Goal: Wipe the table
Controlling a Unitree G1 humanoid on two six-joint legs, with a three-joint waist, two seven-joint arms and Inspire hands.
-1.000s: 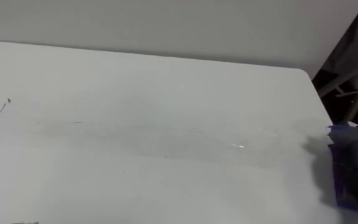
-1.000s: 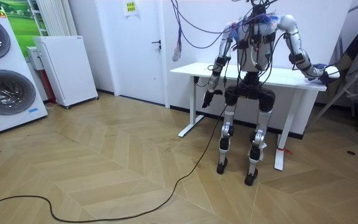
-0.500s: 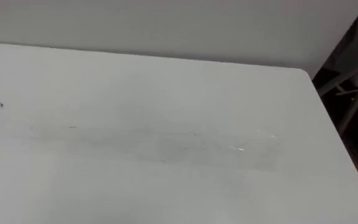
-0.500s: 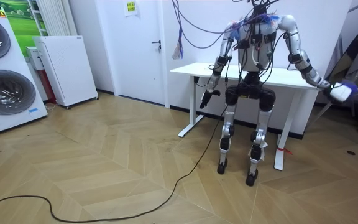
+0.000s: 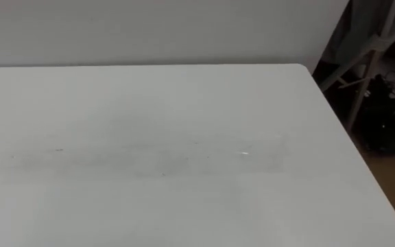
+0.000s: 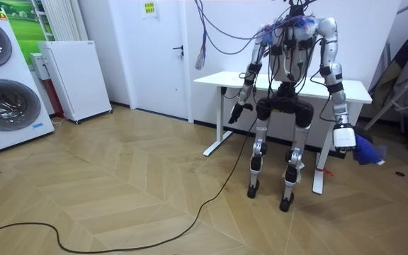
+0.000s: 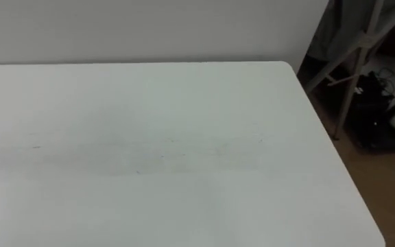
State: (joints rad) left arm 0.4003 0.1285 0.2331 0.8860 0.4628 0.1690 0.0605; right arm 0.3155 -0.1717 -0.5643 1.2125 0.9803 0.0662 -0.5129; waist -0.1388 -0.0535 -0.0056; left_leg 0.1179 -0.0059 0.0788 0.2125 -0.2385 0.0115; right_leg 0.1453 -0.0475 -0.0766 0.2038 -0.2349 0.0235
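1. The robot stands on the wood floor (image 6: 119,191) at the near long side of the white table (image 6: 211,77). It faces the table with its back to the room camera, and its stance is as it was a second ago.
2. Two stacked washing machines (image 6: 2,99) and a white cabinet (image 6: 73,78) stand at the room view's left, well apart from the table.
3. The head camera has swung toward the robot's right in the last second, so the whole eye view has shifted. The table's far right corner now sits further in, and more shows of a pale frame (image 7: 352,75) standing on the floor beyond that end.
4. A second ago the right arm reached out over the table's right end, and half a second ago it was swinging outward past that end. Now it hangs straight down, with the right hand (image 6: 343,136) below the level of the top and near the table's leg.
5. The blue cloth (image 6: 366,151) lay on the table top at the right edge a second ago. It is now off the table, gripped by the right hand and dangling from it toward the room view's right.
6. The left hand (image 6: 236,112) hangs at the robot's side where it hung before. How far open it is cannot be told.
7. A faint smeared streak (image 5: 149,156) runs across the middle of the table top.
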